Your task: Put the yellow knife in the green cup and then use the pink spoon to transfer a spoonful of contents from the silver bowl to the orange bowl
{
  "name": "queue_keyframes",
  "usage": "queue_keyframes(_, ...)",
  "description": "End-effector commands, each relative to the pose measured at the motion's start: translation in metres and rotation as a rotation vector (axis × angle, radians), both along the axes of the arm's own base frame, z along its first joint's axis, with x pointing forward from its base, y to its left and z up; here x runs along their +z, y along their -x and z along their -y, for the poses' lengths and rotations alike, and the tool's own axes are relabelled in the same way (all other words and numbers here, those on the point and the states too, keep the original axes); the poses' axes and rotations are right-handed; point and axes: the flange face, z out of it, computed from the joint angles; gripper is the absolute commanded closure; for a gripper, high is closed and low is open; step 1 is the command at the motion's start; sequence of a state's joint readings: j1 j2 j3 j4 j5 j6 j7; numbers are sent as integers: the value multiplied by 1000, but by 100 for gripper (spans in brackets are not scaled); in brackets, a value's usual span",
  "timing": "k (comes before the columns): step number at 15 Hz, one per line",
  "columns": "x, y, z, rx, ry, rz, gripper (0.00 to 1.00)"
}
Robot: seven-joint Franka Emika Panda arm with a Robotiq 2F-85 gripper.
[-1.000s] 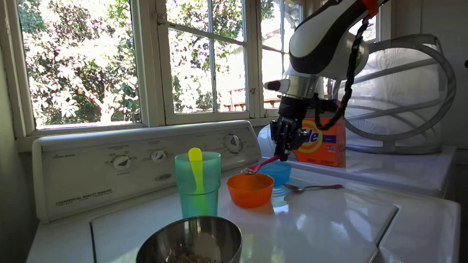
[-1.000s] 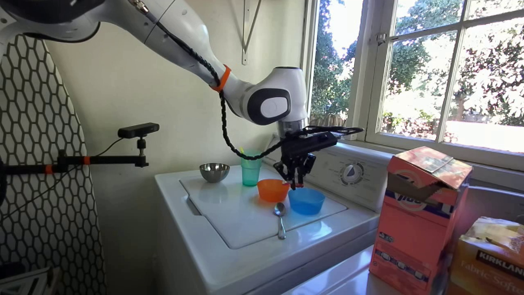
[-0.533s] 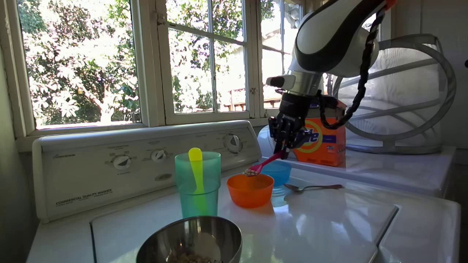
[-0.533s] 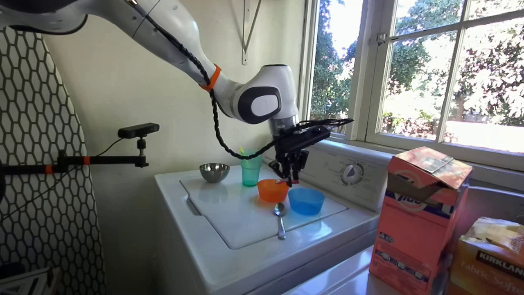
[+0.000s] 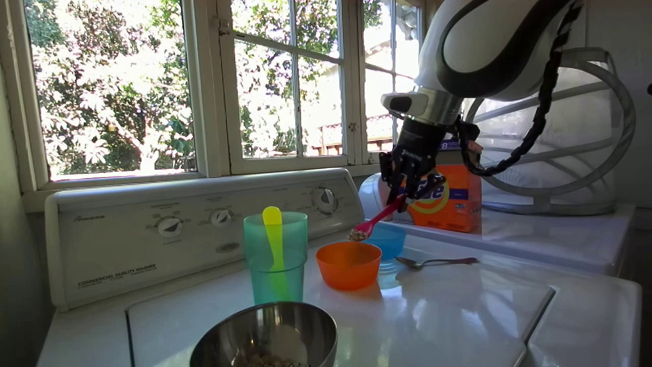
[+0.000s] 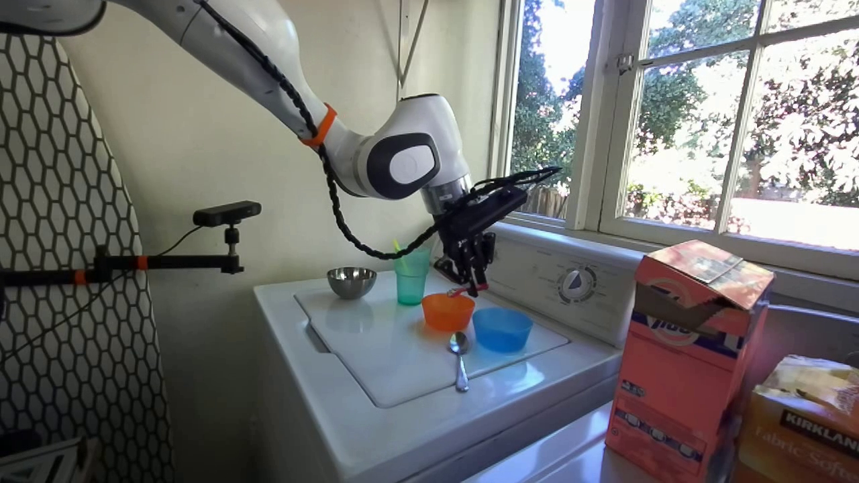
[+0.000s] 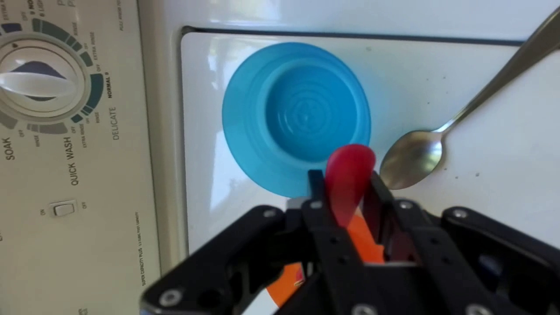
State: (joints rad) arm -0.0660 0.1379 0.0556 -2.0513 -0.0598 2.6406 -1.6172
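here, the claw point(image 5: 399, 203) is pinching the loaded pink spoon point(image 5: 379, 216) by its handle.
the spoon is slanting down from the claw, its scoop hovering just over the orange bowl point(image 5: 349, 270), probably awaiting tipping.

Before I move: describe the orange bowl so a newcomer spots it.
Start at the white washer. On top, in both exterior views, the orange bowl stands between the green cup and the blue bowl, below the head of the pink spoon. Only this dish is orange.
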Motion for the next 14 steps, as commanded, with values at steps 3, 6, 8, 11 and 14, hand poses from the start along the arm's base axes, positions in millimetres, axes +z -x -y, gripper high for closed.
queue_keyframes(3,1,0,-2,-1,1,5,75)
queue_keyframes(6,3,2,-1,-5,27,14,94)
queue_keyframes(8,4,2,-6,12,63,29,94)
queue_keyframes(11,4,5,-17,60,119,60,94)
queue_keyframes(14,4,11,-37,138,133,103,94)
